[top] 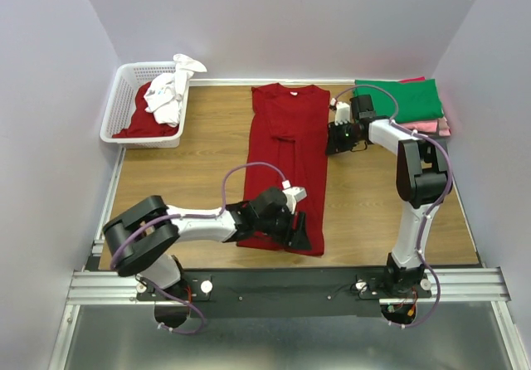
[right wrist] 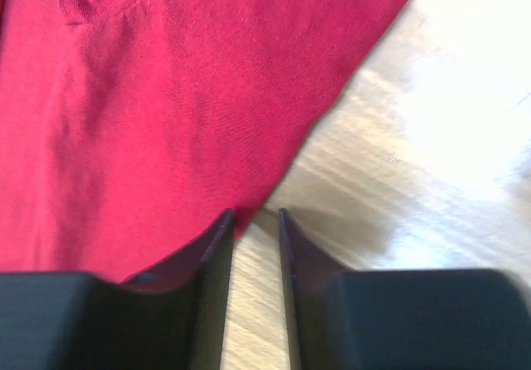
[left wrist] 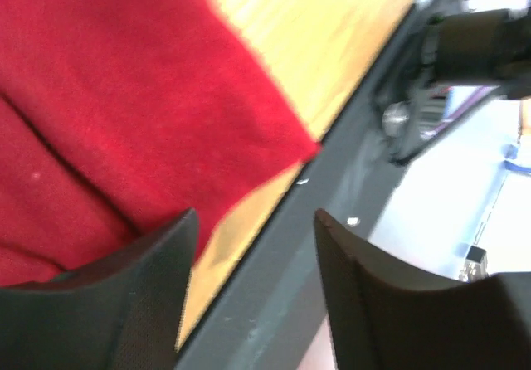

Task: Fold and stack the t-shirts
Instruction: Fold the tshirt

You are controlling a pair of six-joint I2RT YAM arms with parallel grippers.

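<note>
The long dark red cloth t-shirt (top: 289,163) looks limp; pinch its hem corners; left gripper (left wrist: 253,245) spread, right gripper (right wrist: 254,221) nearly pressed together, empty.

The wooden desk (top: 207,171) carried a dark red t-shirt (top: 289,163) laid lengthwise at centre, a white lattice basket (top: 124,104) at far left, and folded green, pink shirts (top: 406,103) stacked far right.

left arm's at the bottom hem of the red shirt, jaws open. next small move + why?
Probably lift the left gripper up and away from the near hem corner of the dark red t-shirt. Its jaws stand open with that corner just beyond the fingertips, nothing gripped. The shirt lies narrowed lengthwise, and the right gripper sits nearly shut, empty, at its right edge.
</note>
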